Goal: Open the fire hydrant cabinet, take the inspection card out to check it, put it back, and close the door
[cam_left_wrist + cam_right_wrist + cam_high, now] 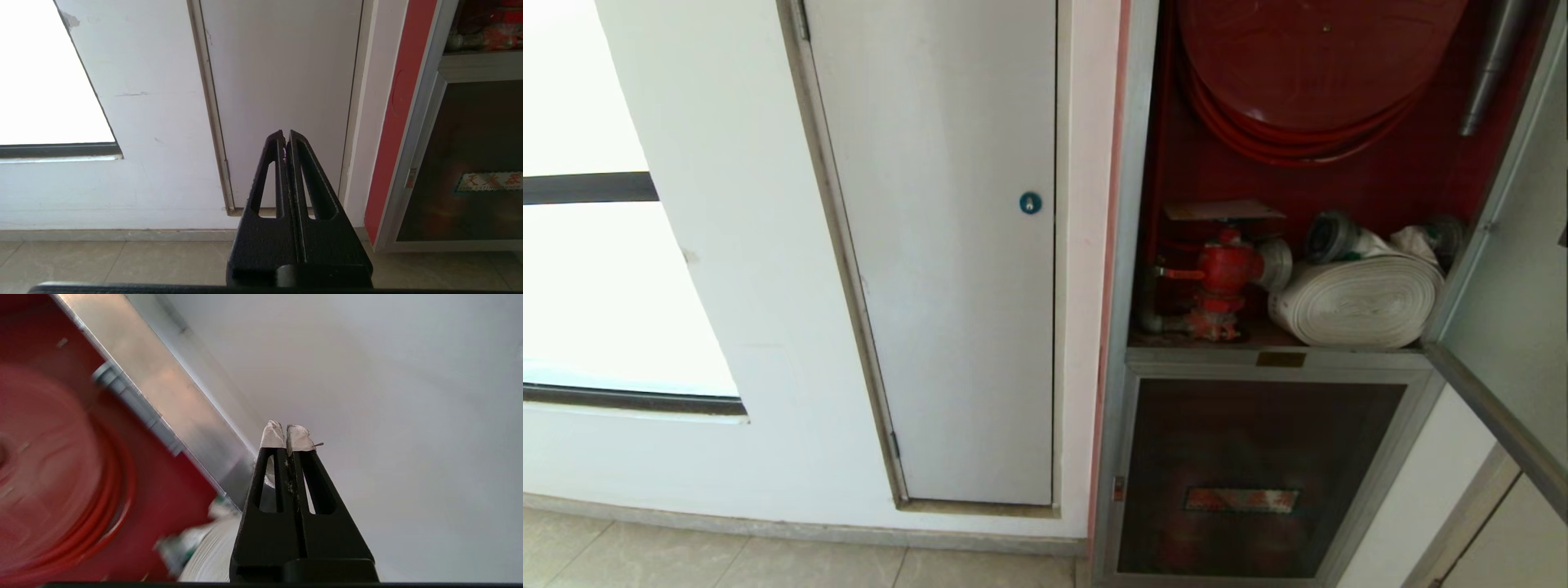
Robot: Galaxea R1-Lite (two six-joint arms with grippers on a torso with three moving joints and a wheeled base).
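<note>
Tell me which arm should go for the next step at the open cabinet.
Right, probably. The right gripper, shut and empty, is already by the fire hydrant cabinet and its red reel. The left gripper faces the grey-white panel door, off to the side.

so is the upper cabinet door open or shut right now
Open: the door is swung out to the right, exposing the fire hydrant cabinet with its hose reel and valve.
</note>
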